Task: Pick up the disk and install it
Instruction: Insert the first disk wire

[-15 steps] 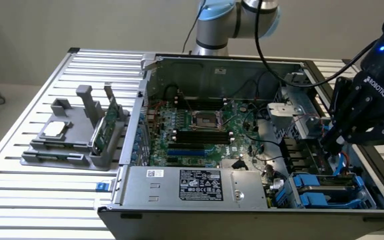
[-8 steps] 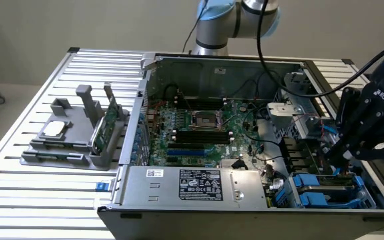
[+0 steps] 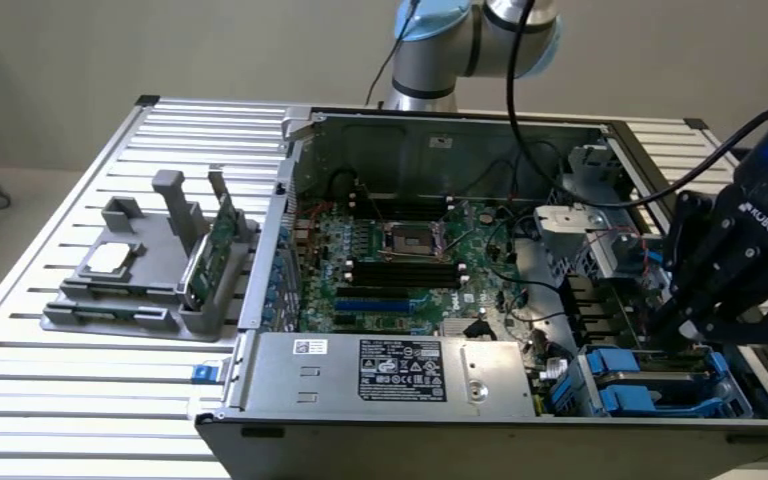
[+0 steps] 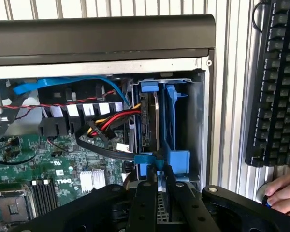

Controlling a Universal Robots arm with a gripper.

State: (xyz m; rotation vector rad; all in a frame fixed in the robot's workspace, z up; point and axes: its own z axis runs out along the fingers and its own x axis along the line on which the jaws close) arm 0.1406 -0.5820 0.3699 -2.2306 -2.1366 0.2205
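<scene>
Disk [image 4: 150, 121] stands on edge in the blue carrier frame inside the drive bay [image 4: 195, 125] at the case corner; in the wrist view its dark edge with the connector end shows between blue rails. Fingers [image 4: 146, 203] are clenched narrow above the carrier, one black finger each side of the blue tab. Gripper [image 4: 158, 186] sits straight over the bay slot.

Edges and room: tight. Bay's metal wall is just beside the carrier on one side; red, yellow and black power cables [image 4: 111, 121] and a flat black cable crowd the other side, touching or nearly touching the connector end. Blue data cable [image 4: 63, 83] runs above them under the case's top rail [image 4: 101, 36]. Motherboard [image 4: 34, 159] lies close beside the slot.

Exterior view: gripper [image 3: 691, 335] is down at about 4 o'clock of the open computer case [image 3: 451, 130], above the blue carriers [image 3: 638, 385]; the fingertips themselves are hidden behind the gripper body. Power supply [image 3: 398, 370] at 6 o'clock, motherboard centre. At 9 o'clock on the slatted counter [image 3: 77, 400] a grey fixture [image 3: 144, 280] holds a small silver chip and a green card on edge, close beside the case.

Wrist view alone gives a black keyboard [image 4: 275, 82] beside the case and a person's hand [image 4: 282, 188] near the keyboard's end.
</scene>
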